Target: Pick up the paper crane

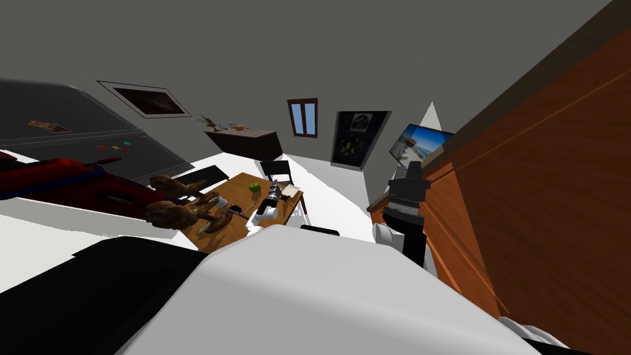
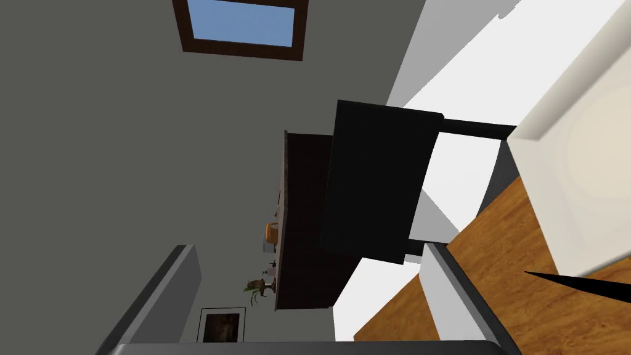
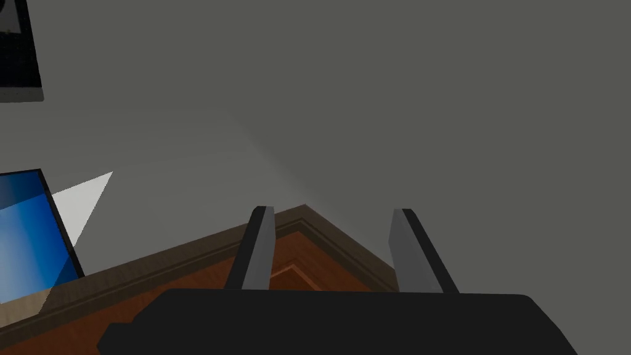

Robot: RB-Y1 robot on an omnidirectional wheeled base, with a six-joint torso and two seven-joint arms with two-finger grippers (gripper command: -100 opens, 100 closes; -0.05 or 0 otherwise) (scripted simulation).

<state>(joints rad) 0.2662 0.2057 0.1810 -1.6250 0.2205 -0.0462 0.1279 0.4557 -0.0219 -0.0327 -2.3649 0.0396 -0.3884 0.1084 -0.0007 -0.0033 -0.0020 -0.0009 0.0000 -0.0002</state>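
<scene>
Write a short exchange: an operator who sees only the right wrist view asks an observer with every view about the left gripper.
Operator: My right gripper is open near a wooden cabinet. Where is the left gripper?
Observer: The left gripper hangs over the wooden table.
Operator: Open or shut?
Observer: Open. A white block lies on the table near one finger. I cannot tell whether it is the crane.

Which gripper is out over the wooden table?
The left gripper: it hangs open over the wooden table, beside a white box. The right gripper is up by the brown cabinet instead.
</scene>
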